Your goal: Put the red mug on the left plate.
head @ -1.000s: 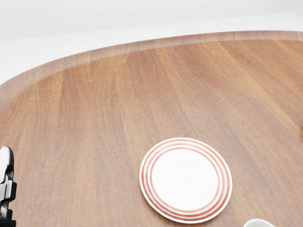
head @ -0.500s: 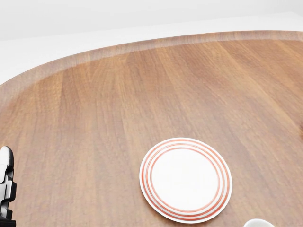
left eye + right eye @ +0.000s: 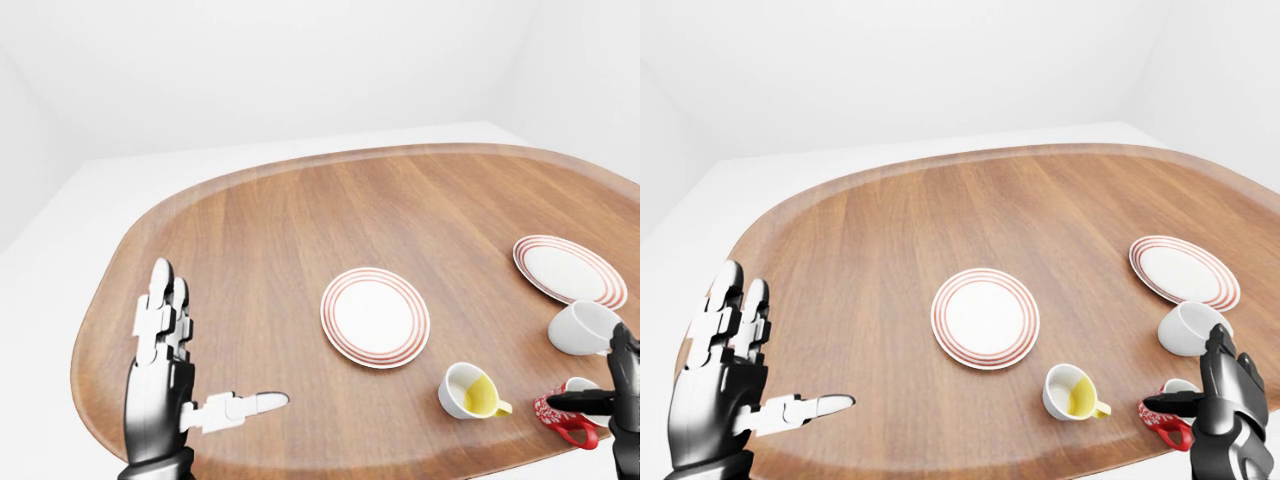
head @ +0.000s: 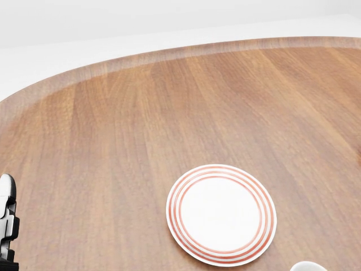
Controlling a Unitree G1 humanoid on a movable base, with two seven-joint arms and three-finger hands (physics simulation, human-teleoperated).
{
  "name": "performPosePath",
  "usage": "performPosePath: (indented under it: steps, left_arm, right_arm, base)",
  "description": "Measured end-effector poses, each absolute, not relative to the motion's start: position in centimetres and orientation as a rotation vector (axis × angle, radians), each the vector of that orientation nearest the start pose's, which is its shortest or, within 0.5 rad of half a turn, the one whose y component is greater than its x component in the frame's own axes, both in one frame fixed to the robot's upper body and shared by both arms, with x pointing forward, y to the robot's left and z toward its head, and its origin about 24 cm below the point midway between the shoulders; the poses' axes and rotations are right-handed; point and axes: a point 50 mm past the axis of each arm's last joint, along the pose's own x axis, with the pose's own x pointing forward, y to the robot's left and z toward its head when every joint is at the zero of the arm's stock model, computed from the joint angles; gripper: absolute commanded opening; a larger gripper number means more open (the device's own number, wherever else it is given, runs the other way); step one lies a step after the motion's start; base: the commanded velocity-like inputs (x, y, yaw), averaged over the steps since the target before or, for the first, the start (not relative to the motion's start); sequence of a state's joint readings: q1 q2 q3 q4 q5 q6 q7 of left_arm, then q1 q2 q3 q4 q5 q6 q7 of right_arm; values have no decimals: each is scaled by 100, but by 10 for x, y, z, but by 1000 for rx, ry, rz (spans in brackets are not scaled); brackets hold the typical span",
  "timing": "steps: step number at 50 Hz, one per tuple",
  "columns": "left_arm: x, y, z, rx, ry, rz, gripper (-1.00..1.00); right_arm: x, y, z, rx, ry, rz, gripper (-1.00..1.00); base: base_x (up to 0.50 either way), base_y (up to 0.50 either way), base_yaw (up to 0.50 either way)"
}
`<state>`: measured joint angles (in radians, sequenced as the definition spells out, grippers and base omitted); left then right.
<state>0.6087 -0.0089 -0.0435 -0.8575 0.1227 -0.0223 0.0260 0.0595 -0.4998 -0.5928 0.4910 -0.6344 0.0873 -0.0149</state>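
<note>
Open by the red mug [image 3: 1168, 418], the right robot hand [image 3: 1223, 395] is resting beside two other mugs; two plates; left robot hand [image 3: 170, 375] spread.

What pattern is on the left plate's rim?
Concentric red rings on white, clearest on the left plate in the head view.

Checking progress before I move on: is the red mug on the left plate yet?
No, the left plate is bare and the red mug sits by the right hand.

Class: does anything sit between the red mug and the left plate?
Yes. The yellow-lined mug stands on the table between the red mug, by the right hand, and the left plate. It lies close to the straight path.
</note>
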Motion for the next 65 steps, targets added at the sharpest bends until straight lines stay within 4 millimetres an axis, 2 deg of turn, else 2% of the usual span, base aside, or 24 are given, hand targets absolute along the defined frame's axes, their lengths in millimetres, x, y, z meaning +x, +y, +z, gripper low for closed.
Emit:
performPosePath:
  steps: [15,17,18,22,36,51,58,65]
  left_arm:
    - [133,168,132,154,-289,165,100]
    - [133,168,132,154,-290,166,100]
    - [132,168,132,154,-290,166,100]
    - [132,168,132,155,-290,166,100]
    - [132,168,132,154,-290,166,100]
    - [132,169,131,153,-290,168,100]
    - [132,169,131,153,-290,168,100]
    - [132,169,131,152,-290,169,100]
  right_arm:
    - [162,-408,-8,-867,763,-589,100]
    - [161,-408,-10,-865,773,-587,17]
    - [161,-408,-11,-863,778,-586,-100]
    - [166,-408,-8,-861,762,-580,-100]
    - [159,-407,-19,-875,821,-561,-100]
    - [163,-405,-16,-892,797,-550,-100]
    - [178,-398,-4,-917,714,-548,-100]
    - [219,-382,25,-968,544,-519,-100]
  base:
    - [0,0,0]
    - [0,0,0]
    - [0,0,0]
    - [0,0,0]
    - [0,0,0]
    - [0,0,0]
    - [0,0,0]
    - [0,0,0]
